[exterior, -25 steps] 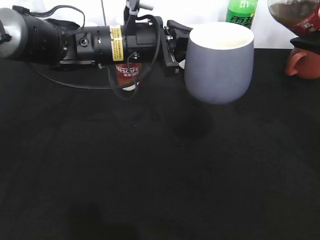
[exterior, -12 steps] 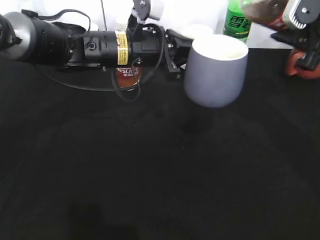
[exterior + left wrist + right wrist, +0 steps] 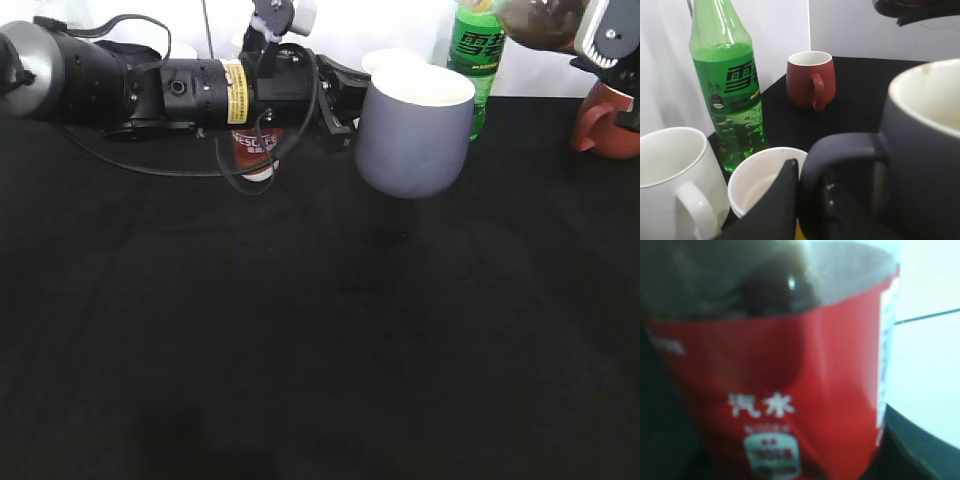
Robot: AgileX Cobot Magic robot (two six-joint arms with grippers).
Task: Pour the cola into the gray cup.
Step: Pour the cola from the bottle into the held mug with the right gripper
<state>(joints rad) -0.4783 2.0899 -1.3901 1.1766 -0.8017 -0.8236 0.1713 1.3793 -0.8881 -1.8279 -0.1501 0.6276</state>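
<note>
The gray cup hangs in the air above the black table, upright, white inside. My left gripper is shut on its loop handle; the cup body fills the right of the left wrist view. The cola bottle shows at the top right of the exterior view, tilted, with dark liquid inside. My right gripper holds it. In the right wrist view the bottle's red label with white characters fills the frame; a dark finger shows beside it at the lower right.
A green soda bottle stands behind the cup. A red mug sits at the far right. A small Nescafe bottle stands behind my left arm. A white mug and a white paper cup are near the left gripper.
My left gripper has carried the gray cup back and slightly left, higher in the view. The right gripper has moved the cola bottle left, toward the cup.
</note>
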